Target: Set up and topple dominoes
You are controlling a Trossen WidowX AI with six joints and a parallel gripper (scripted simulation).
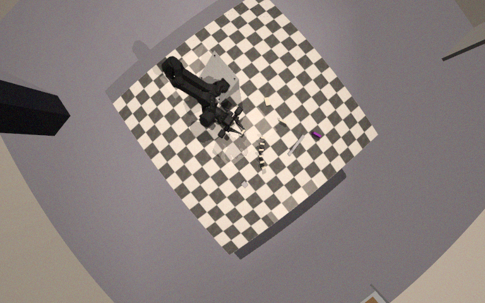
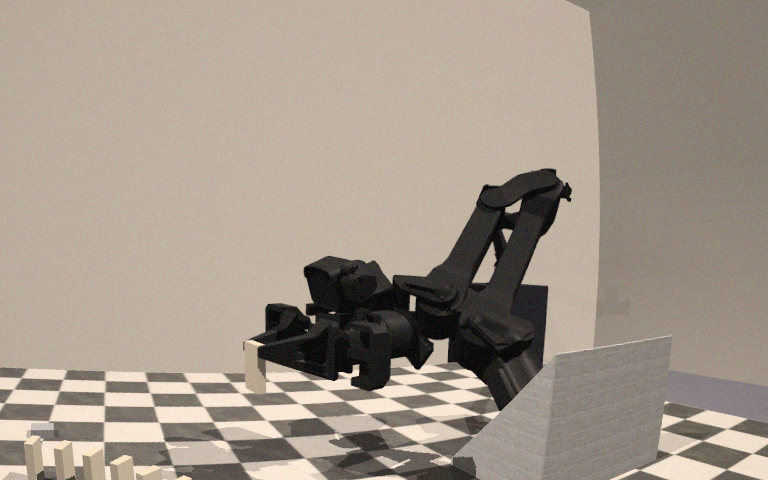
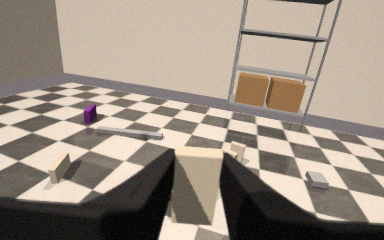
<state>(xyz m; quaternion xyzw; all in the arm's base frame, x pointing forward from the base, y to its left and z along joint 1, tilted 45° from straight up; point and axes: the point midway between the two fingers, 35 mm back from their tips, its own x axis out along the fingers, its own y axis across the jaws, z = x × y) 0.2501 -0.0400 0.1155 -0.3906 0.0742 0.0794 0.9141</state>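
Note:
My gripper point(image 1: 240, 130) point(image 2: 261, 352) point(image 3: 197, 157) is shut on a cream domino point(image 2: 254, 373) point(image 3: 197, 192) and holds it upright by its top, low over the checkered floor. I cannot tell whether its bottom touches the floor. A row of several cream dominoes point(image 1: 262, 153) point(image 2: 79, 461) stands a little way beyond the gripper. In the wrist view the held domino hides most of the row and only its end point(image 3: 238, 150) shows to the right. One loose domino point(image 1: 281, 121) point(image 3: 60, 168) lies beyond the row's near end. Another loose domino point(image 1: 267, 101) lies farther off.
A long grey bar point(image 1: 295, 144) point(image 3: 129, 132) and a purple block point(image 1: 316, 134) point(image 3: 90, 113) lie past the row. A small grey block point(image 1: 244, 184) point(image 2: 40, 428) point(image 3: 317, 179) lies on the floor. A grey wedge point(image 2: 577, 407) stands by the arm's base. A shelf with boxes point(image 3: 270, 90) is at the wall.

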